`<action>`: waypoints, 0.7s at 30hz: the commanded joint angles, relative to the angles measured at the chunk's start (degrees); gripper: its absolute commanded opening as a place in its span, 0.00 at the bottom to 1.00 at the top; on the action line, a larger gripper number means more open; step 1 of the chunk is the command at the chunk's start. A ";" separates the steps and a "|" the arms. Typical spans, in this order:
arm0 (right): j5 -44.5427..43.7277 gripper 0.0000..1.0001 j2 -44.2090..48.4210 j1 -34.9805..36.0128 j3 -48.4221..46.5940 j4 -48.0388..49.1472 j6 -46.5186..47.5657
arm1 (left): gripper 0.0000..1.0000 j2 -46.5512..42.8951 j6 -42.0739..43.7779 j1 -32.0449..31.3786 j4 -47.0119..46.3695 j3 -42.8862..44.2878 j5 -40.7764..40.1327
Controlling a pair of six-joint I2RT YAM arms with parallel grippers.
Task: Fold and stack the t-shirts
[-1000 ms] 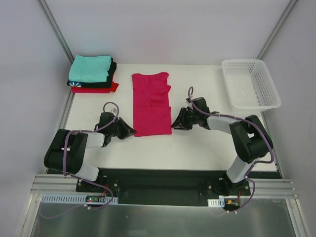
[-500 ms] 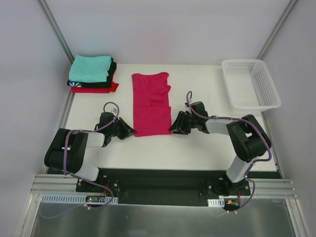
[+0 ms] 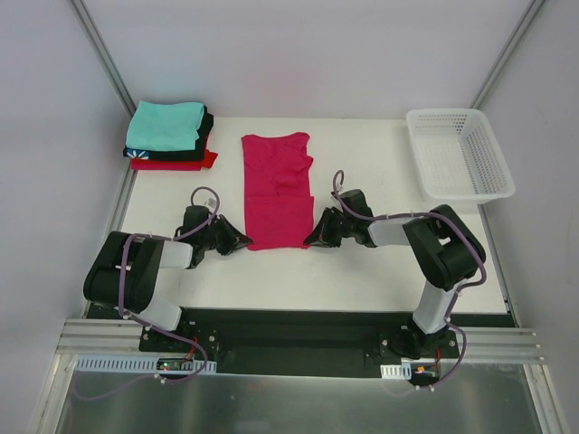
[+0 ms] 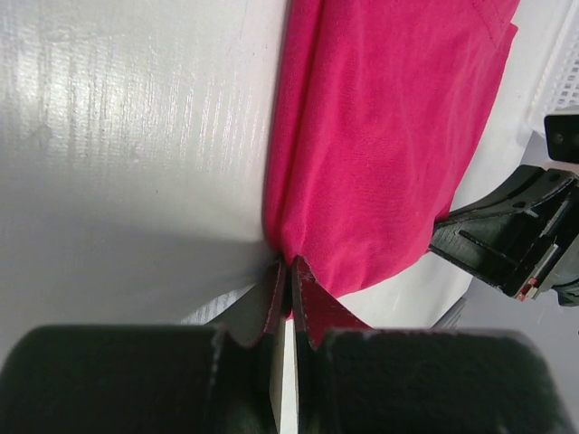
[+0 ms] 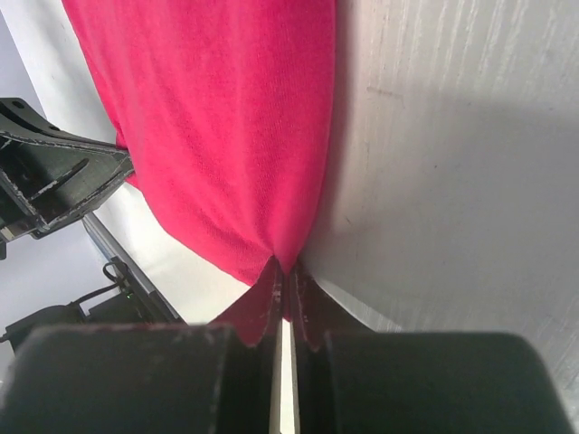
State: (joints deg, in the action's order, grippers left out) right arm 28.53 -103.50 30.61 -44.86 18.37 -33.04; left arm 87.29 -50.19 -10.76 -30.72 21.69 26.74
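Observation:
A crimson-pink t-shirt [image 3: 278,188] lies on the white table [image 3: 362,262] as a long folded strip, its hem toward the arms. My left gripper [image 3: 246,241] is shut on the near left corner of the crimson-pink t-shirt [image 4: 380,136]. At the near right corner my right gripper [image 3: 309,241] is shut on the same crimson-pink t-shirt [image 5: 226,127]. Both wrist views show cloth pinched between the fingertips. A stack of folded t-shirts [image 3: 169,134], teal on top over black and red, sits at the table's far left.
A white plastic mesh basket [image 3: 459,154] stands at the far right of the table. Metal frame posts and grey walls close in the left, right and back sides. The right arm's black body [image 4: 511,235] shows across the shirt in the left wrist view.
My right gripper slid left to the shirt's near right corner and shut on it. The left gripper stayed shut on the near left corner.

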 commanded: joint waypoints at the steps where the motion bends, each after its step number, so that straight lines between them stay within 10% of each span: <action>1: -0.76 0.01 0.93 0.41 0.12 0.09 0.25 | 0.00 -0.18 1.24 -0.31 7.33 -2.53 -1.69; 21: -9.54 0.01 23.25 8.41 9.88 -14.41 2.54 | 0.00 -36.75 1.59 -3.56 38.54 -6.05 -7.58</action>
State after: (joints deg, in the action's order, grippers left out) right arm 24.12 -85.47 36.32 -35.97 9.41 -31.18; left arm 52.29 -48.69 -13.91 1.65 16.86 21.74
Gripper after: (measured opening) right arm 0.023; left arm 0.009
